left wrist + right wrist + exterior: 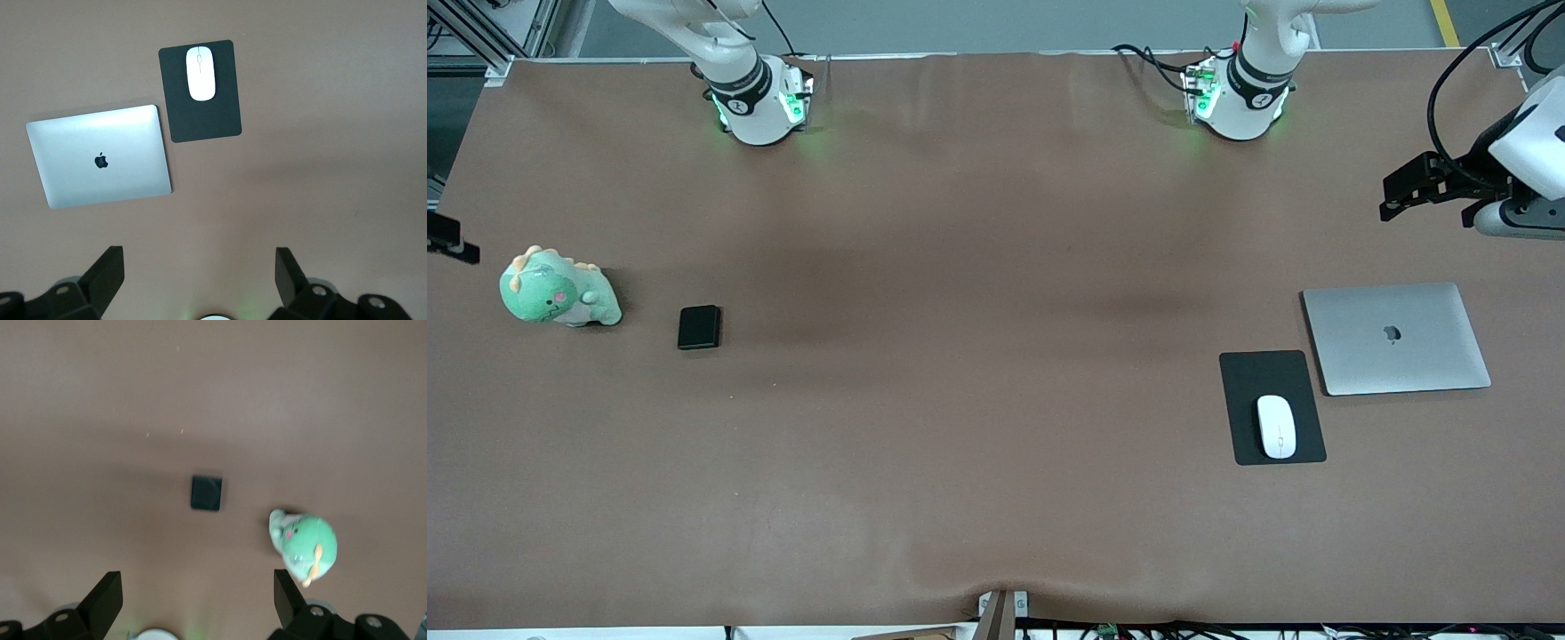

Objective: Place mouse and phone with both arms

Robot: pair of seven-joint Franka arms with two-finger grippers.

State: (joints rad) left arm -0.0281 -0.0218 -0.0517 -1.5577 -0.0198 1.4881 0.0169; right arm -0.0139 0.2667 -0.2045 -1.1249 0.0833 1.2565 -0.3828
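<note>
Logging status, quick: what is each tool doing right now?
Left tool: open, holding nothing, high over bare table.
Right tool: open, holding nothing.

Left end effector [197, 270] hangs high at the desk's 3 o'clock edge, fingers spread; right end effector [193, 593], at 9 o'clock, likewise spread.

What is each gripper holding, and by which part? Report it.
Nothing is held. The left gripper and right gripper are open and empty; the mouse lies on its pad, the phone on the table.
</note>
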